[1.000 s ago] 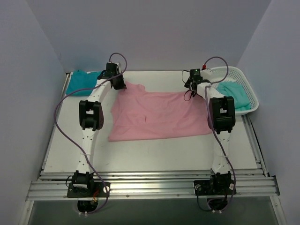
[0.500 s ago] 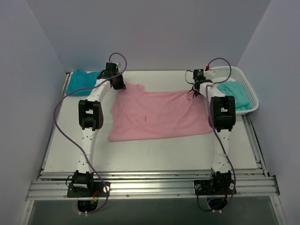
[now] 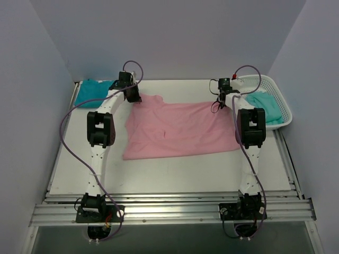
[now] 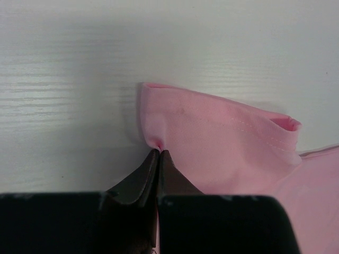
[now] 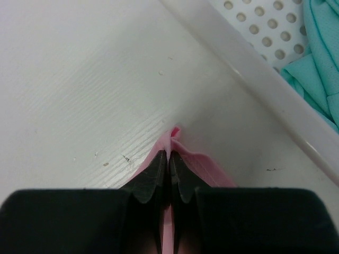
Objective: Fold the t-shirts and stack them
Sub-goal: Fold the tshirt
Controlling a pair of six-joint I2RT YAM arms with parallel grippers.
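A light pink t-shirt (image 3: pixel 180 129) lies spread flat across the middle of the table. My left gripper (image 3: pixel 135 98) is shut on its far left corner; in the left wrist view (image 4: pixel 159 150) a pinch of pink cloth (image 4: pixel 222 143) sits between the tips. My right gripper (image 3: pixel 219 101) is shut on the shirt's far right corner, and the right wrist view (image 5: pixel 170 154) shows a pink fold (image 5: pixel 175 133) squeezed between the jaws. A deep teal t-shirt (image 3: pixel 92 91) lies bunched at the far left. A paler mint-teal t-shirt (image 3: pixel 265 105) rests in the basket.
A white mesh basket (image 3: pixel 283 106) stands at the far right, its rim (image 5: pixel 249 69) close beside my right gripper. Walls enclose the table on the left, back and right. A metal rail (image 3: pixel 169 211) runs along the near edge.
My right gripper has closed on the pink shirt's far right corner after shifting slightly right. The left gripper stays shut on its corner and has barely moved.
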